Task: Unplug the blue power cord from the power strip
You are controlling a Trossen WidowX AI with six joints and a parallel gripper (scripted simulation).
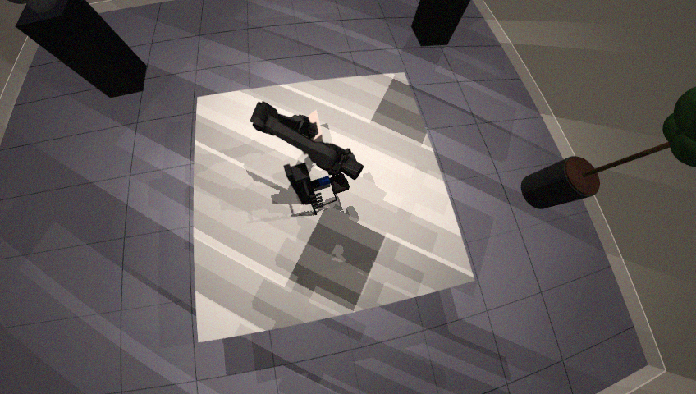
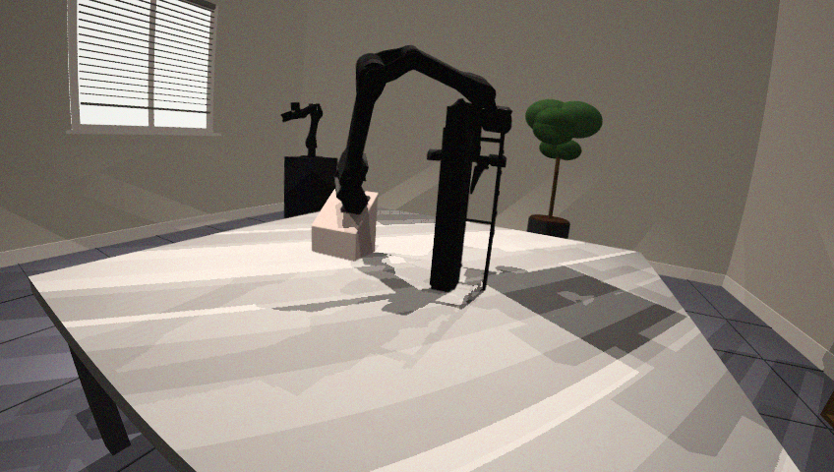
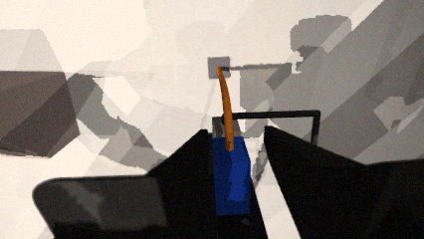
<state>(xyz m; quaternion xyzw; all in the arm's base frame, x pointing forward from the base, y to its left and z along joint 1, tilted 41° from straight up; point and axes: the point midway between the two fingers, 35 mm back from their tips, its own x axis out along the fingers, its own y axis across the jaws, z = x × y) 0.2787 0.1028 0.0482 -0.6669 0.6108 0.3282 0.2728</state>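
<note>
my gripper (image 3: 236, 134) is partly open around the blue plug (image 3: 232, 174), gripping nothing; its sides show between my fingers.

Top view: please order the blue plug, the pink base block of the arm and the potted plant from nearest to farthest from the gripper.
1. Blue plug: right beside the gripper, at the top of the black power strip.
2. Pink base block: farther up the table, mostly hidden under the arm.
3. Potted plant: farthest, on the floor off the table's right edge.
</note>
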